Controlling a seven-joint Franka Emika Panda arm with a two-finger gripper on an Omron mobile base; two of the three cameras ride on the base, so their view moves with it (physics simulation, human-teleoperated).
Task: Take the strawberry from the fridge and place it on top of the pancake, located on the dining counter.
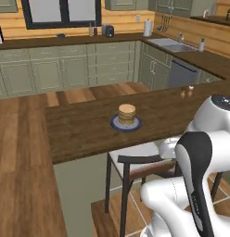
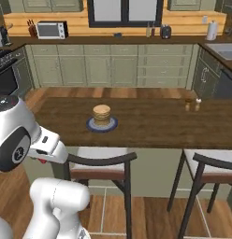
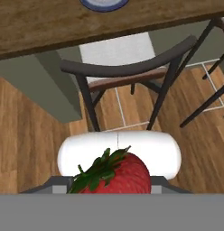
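One stack of pancakes sits on its blue-grey plate on the dining counter in our left base view. From the right base view, we see a bar stool between the arm and the counter, with a small red spot at the gripper. Our hand view shows the strawberry clamped between the jaws. We judge it light, soft and easily bruised; hold its broad middle gently.
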